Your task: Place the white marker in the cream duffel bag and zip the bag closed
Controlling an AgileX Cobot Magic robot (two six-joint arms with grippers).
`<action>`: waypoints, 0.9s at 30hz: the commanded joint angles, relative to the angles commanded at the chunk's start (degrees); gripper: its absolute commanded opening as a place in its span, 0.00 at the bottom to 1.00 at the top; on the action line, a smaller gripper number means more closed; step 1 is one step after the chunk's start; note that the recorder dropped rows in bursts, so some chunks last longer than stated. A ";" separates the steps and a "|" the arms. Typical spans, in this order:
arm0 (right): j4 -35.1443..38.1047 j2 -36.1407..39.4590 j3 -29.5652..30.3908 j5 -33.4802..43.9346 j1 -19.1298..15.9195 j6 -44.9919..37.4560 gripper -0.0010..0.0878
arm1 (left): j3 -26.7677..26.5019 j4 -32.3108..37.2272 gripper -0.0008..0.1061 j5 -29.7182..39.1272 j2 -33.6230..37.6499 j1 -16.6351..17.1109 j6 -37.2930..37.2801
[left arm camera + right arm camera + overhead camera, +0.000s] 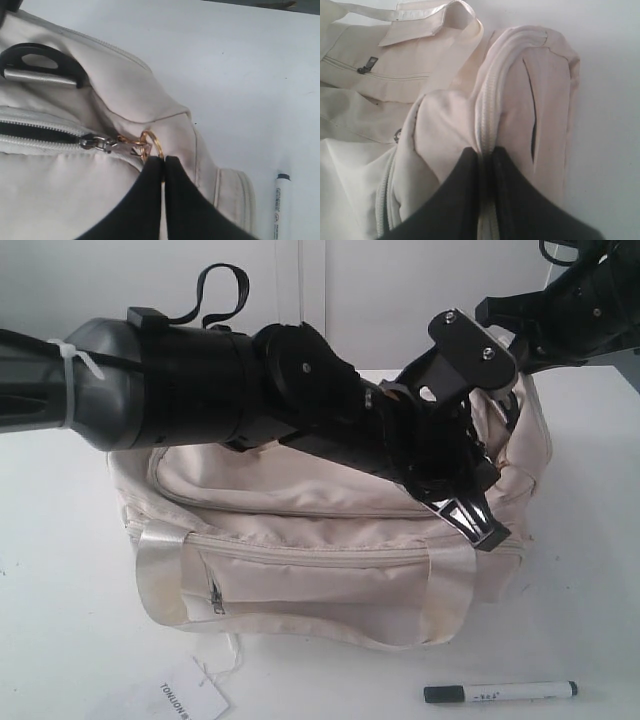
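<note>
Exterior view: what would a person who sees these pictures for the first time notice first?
The big cream duffel bag fills the middle of the table, with both black arms bent over its top. The left gripper is shut on the gold ring pull of the top zipper, and the right gripper pinches the bag's end seam. The white marker lies on the table in front of the bag, beside a paper tag.

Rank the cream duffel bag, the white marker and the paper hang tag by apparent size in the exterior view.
1. cream duffel bag, by far.
2 and 3. white marker and hang tag: unsure, since the tag is cut off by the frame edge.
</note>
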 joint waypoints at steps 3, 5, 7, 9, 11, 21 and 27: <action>0.00 0.00 0.00 0.00 0.00 0.00 0.01 | 0.00 0.00 0.01 1.57 0.00 0.00 0.00; 0.00 0.00 0.00 0.00 0.00 0.00 0.01 | 0.00 0.00 0.01 2.48 0.00 0.00 0.00; 0.00 0.00 0.00 0.00 0.00 0.00 0.01 | 0.00 0.00 0.01 3.26 0.00 0.00 0.00; 0.00 0.00 0.00 0.00 0.00 0.00 0.01 | 0.00 0.00 0.01 3.95 0.00 0.00 0.00; 0.00 0.00 0.00 0.00 0.00 0.00 0.01 | 0.00 0.00 0.01 4.08 0.00 0.00 0.00; 0.00 0.00 0.00 -0.27 0.00 0.00 0.01 | 0.00 0.24 0.01 6.10 -2.13 0.00 0.92; 0.12 0.00 0.00 -0.70 0.00 0.11 0.01 | 0.00 1.90 0.01 8.98 -3.64 0.00 0.92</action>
